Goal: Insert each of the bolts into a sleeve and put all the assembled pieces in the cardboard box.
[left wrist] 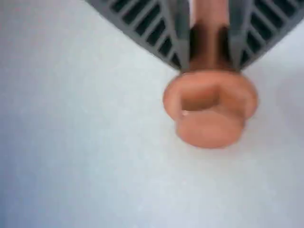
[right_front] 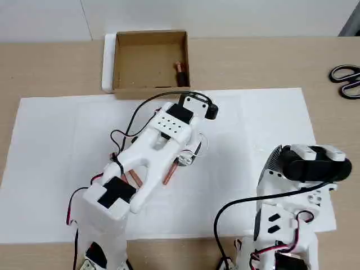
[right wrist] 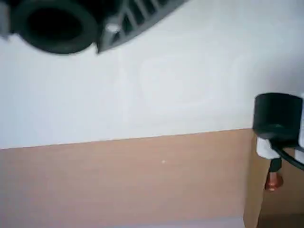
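A copper bolt (left wrist: 209,109) is pinched in the left gripper (left wrist: 206,47). The grey fingers (left wrist: 142,19) are closed on its shaft, and the flanged head is left sticking out past the tips. It is held just above the middle of the white paper surface. A black sleeve (right wrist: 50,26) is gripped by the right gripper (right wrist: 61,21), raised over the near right part of the surface.

Two more bolts (right_front: 170,172) (right_front: 135,179) are seen lying on the paper under the left arm. One assembled piece (right_front: 180,73) is seen inside the cardboard box (right_front: 146,62), which is set at the far edge of the paper. Scissors (right_front: 346,79) are noted at the table's far right edge.

The bolt is judged light, rigid and smooth, so it is likely to be twisted or slipped if pinched off-centre. A hold on the shaft close behind the head is judged firmest. How much shaft is left free for the sleeve cannot be told. The sleeve is judged stiff and best held across its outer wall, with the bore kept open.
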Controlling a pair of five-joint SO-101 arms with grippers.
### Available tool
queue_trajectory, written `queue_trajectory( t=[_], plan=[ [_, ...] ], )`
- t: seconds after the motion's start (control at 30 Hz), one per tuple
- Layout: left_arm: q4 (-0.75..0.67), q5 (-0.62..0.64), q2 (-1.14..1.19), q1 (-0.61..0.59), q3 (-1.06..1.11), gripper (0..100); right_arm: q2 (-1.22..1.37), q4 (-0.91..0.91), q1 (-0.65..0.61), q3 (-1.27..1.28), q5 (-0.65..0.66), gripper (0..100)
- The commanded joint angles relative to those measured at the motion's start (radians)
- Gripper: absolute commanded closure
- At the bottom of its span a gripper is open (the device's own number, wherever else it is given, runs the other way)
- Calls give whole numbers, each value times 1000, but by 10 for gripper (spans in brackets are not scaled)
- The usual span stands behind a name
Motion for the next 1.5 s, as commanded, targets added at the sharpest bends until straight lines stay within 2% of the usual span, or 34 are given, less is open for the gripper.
queue_trajectory(
  t=[0.0,0.23,0.47,0.73,1.07,1.17,1.47],
  plan=[
    [5,-2,14,3,-27,994,-8,-19,2,-5,-9,995],
    [9,-2,-49,72,-28,994,-8,-19,2,-5,-9,995],
    [9,-3,-258,91,-27,994,-8,-19,7,-5,-6,995],
    [129,-8,-520,87,-27,994,-8,-19,4,-5,-9,995],
    [133,-8,-565,87,-28,994,-8,-19,1,-5,-11,995],
    [135,-5,-595,87,-27,994,-8,-24,-56,-5,-11,995],
    [135,-3,-842,86,-22,994,-8,-25,-380,-5,-11,993]
  ],
)
